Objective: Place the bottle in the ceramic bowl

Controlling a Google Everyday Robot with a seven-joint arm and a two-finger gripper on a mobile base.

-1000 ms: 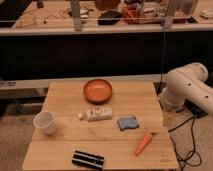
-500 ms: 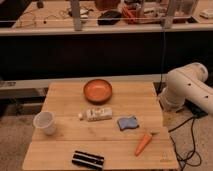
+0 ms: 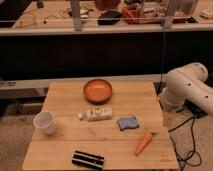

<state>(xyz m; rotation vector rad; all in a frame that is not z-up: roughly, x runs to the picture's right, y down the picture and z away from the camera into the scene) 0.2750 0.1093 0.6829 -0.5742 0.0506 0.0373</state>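
Note:
The bottle (image 3: 98, 114) is small and whitish with a printed label. It lies on its side near the middle of the wooden table (image 3: 62, 100), cap pointing left. The ceramic bowl (image 3: 97, 90), orange-brown, round and shallow, stands just behind it at the table's far middle, with nothing in it. My white arm (image 3: 187, 88) is folded beside the table's right edge, away from both. The gripper is out of view; only the arm's bulky segments show.
A translucent white cup (image 3: 44, 123) stands at the left. A blue sponge (image 3: 128, 123) lies right of the bottle and a carrot (image 3: 143, 143) near the front right. A black flat object (image 3: 88, 159) lies at the front edge. A cluttered counter runs behind.

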